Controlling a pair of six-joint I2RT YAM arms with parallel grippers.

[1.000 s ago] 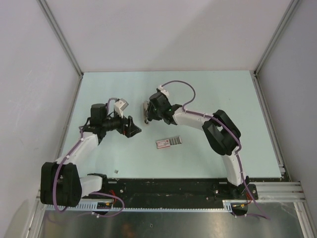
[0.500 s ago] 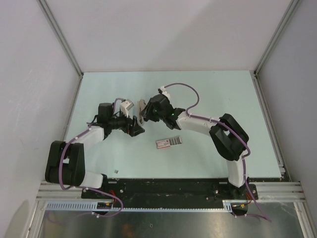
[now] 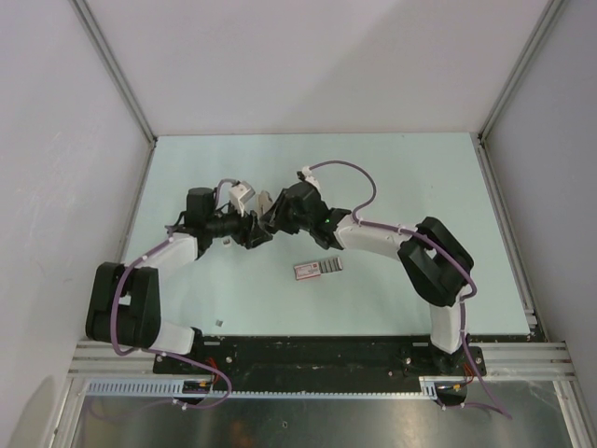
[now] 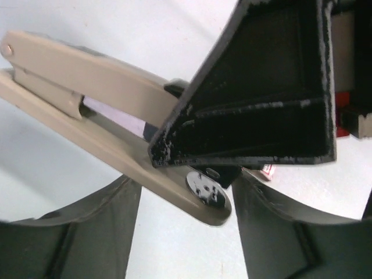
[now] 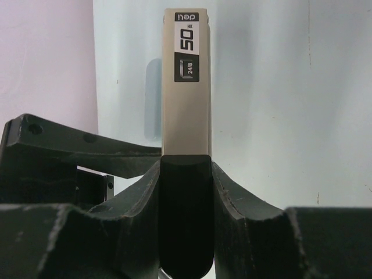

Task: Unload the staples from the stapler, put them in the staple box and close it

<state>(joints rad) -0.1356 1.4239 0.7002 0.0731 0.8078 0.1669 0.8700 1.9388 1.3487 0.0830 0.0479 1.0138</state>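
My right gripper (image 3: 273, 217) is shut on the stapler (image 3: 266, 203) and holds it above the table. In the right wrist view the stapler (image 5: 186, 87) is a beige bar with a black front end, and my right gripper (image 5: 186, 192) clamps that black end. My left gripper (image 3: 256, 235) is open just left of it. In the left wrist view the left gripper (image 4: 186, 232) has its jaws on either side of the stapler's (image 4: 110, 145) front end, with gaps on both sides. The stapler's top arm is lifted slightly off its base. No staples show in the stapler.
A red-and-white flat box (image 3: 318, 269) lies on the pale table (image 3: 392, 177), below and to the right of the grippers. A tiny grey bit (image 3: 220, 323) lies near the front left. Walls with metal posts stand at the left, back and right.
My left gripper has moved right and my right gripper has brought the stapler left and nearer. The two now meet, with the stapler's front end between the left jaws.
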